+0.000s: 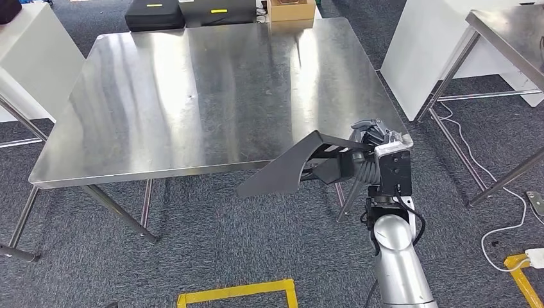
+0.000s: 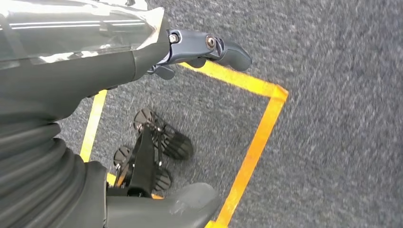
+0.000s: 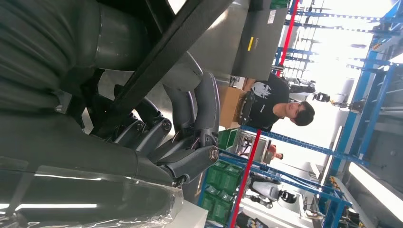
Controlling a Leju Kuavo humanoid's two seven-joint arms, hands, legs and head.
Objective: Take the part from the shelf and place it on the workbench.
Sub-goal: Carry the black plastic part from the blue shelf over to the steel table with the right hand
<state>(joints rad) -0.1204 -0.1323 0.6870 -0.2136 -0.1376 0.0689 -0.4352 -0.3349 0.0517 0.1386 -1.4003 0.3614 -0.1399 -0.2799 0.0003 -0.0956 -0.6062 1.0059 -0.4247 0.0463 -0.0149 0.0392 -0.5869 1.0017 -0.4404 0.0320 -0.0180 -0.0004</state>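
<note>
While right hand grips part, wrist view reveals person

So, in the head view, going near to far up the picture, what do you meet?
Yellow floor tape → black angled plastic part held by the right hand → bare steel workbench → black cases and a cardboard box.

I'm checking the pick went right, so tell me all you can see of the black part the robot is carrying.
The black part is a matte, dark, plastic-looking panel: a broad curved blade narrowing to thin bars. The right robot hand grips it by those bars. It hangs tilted in the air at the near right corner of the steel workbench, its wide end over the carpet, not resting on the top.
</note>
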